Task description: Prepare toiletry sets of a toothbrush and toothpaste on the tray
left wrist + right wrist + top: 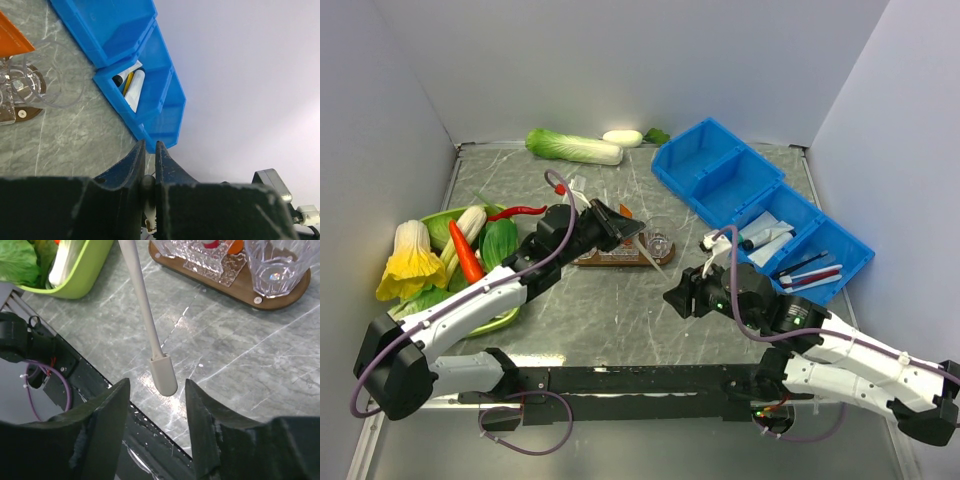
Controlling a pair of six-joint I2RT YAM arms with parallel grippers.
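My left gripper [618, 226] hangs over the dark-brown tray [605, 259], shut on the handle of the white toothbrush [656, 256]. The left wrist view shows that handle [146, 186] pinched between the jaws of the left gripper [148, 146]. The toothbrush [144, 315] slants down toward my right gripper [156, 383], which is open. Its head hangs just ahead of the fingertips and touches neither. On the tray [272, 301] stand clear cups [277, 265], and the orange toothpaste [12, 37] stands among them.
A green dish [510, 315] of toy vegetables sits at the left, with a cabbage [575, 147] at the back. Blue bins [720, 170] holding white tubes run along the right. A black rail [620, 380] crosses the near edge.
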